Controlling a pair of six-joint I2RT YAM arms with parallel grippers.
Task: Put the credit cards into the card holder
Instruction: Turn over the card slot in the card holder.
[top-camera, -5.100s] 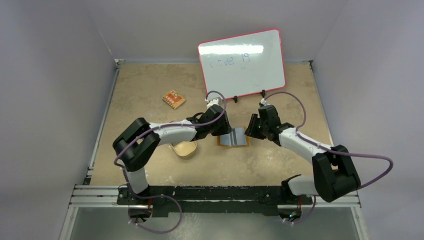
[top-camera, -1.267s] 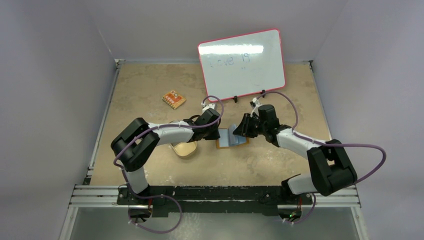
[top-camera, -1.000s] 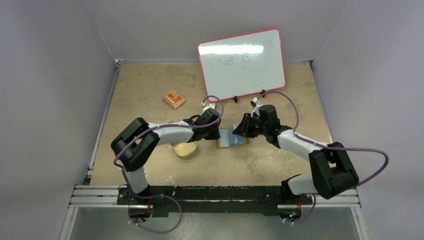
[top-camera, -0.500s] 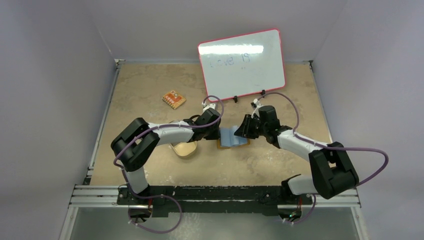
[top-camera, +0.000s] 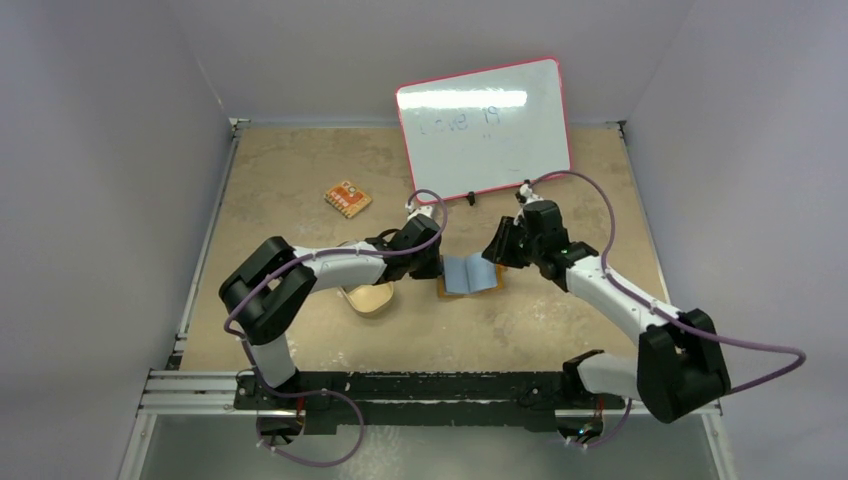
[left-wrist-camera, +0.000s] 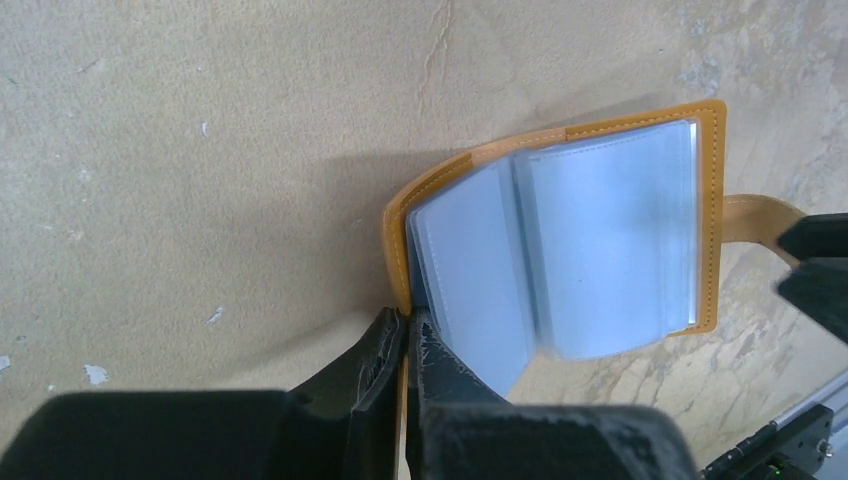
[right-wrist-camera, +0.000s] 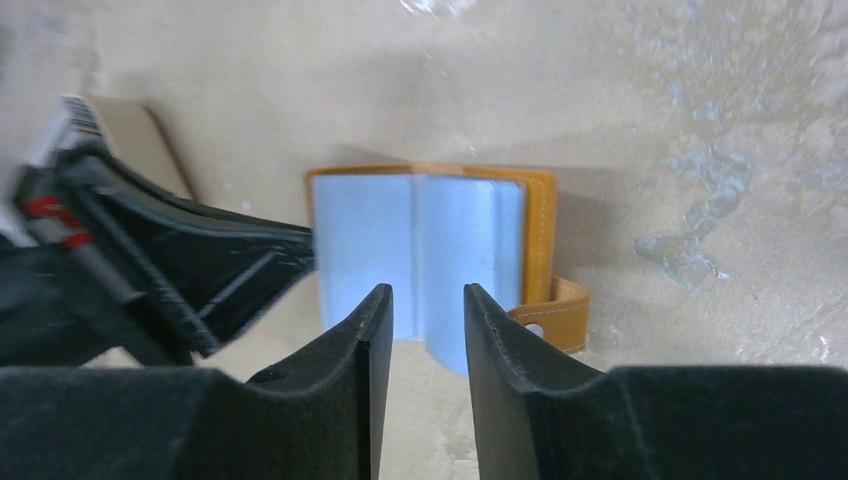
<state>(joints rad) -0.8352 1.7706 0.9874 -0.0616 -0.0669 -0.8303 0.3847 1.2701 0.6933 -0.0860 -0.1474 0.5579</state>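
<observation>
The left gripper is clenching its fingers on the card holder, nipping the stitched orange cover at its edge. The holder is lying open on the table, with its pale blue-grey sleeves fanning away from those fingertips. The right gripper is hanging over the holder with its fingers parted and nothing between them (the blue sleeves are showing through the gap). Past the right fingers, the snap strap is sticking out from the holder's side.

The left arm is crowding in beside the holder in the right wrist view, and in the top view it is covering part of the tan dish. Only the left wrist view is showing the pinch itself. Only the top view is taking in the whiteboard, standing beyond both grippers, and the orange patterned piece, lying well apart from the left fingers.
</observation>
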